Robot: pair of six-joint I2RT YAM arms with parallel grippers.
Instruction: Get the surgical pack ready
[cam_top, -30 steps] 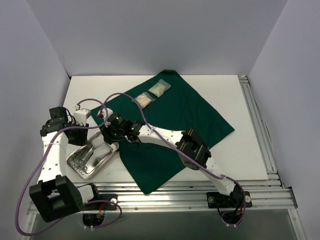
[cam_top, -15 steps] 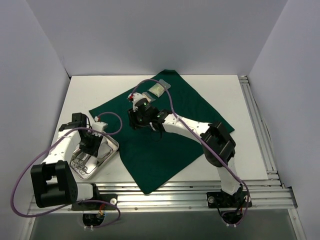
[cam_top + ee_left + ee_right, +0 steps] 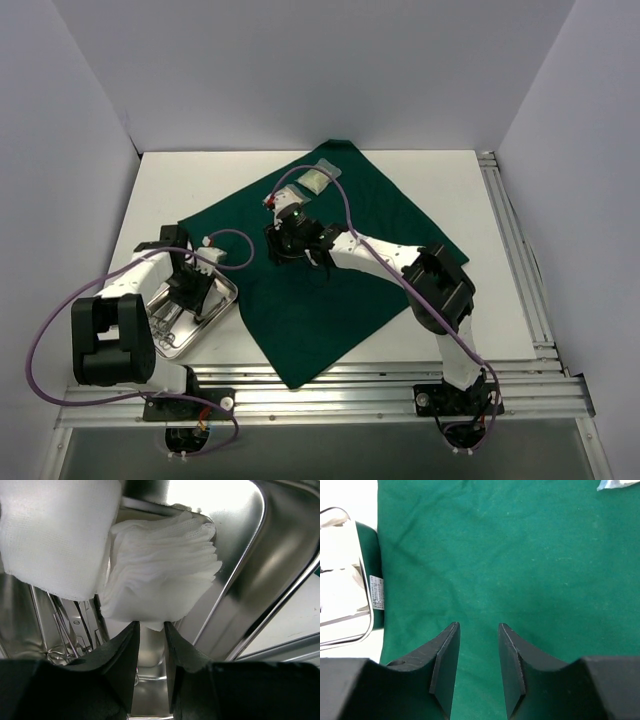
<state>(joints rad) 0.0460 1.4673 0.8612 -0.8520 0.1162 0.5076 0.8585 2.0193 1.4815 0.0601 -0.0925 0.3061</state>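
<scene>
**Left pincer down in the tray, right pincer over the cloth**

The big green cloth (image 3: 340,280) lies flat on the white table (image 3: 470,190). One of its corners points away from the arms. Every place here is told from that cloth.

The shiny steel tray (image 3: 228,300) sits just beside the cloth's left edge. The left pincer (image 3: 186,290) reaches down into this tray, off the cloth.

In the left wrist view its two black fingers (image 3: 120,655) stand a little way apart. One finger is on each side of the bottom corner of a stack of white gauze pads (image 3: 160,565). I cannot tell if the fingers are squeezing that corner or only sitting next to it.

A second white pad (image 3: 50,535) fills the top left of that view, very close to the camera. Thin steel tools (image 3: 67,625) lie in the tray beside the stack, partly hidden by the pads.

The right pincer (image 3: 477,626) hangs over the cloth, on its left part and toward the far corner. Its fingers are partly open, and only green cloth shows between them.

A small white tag (image 3: 376,592) sits on the tray's outer side, right next to the cloth.

One clear packet (image 3: 316,179) lies on the cloth near its far corner. The right arm covers the spot just left of it, so I cannot tell what lies there.
</scene>
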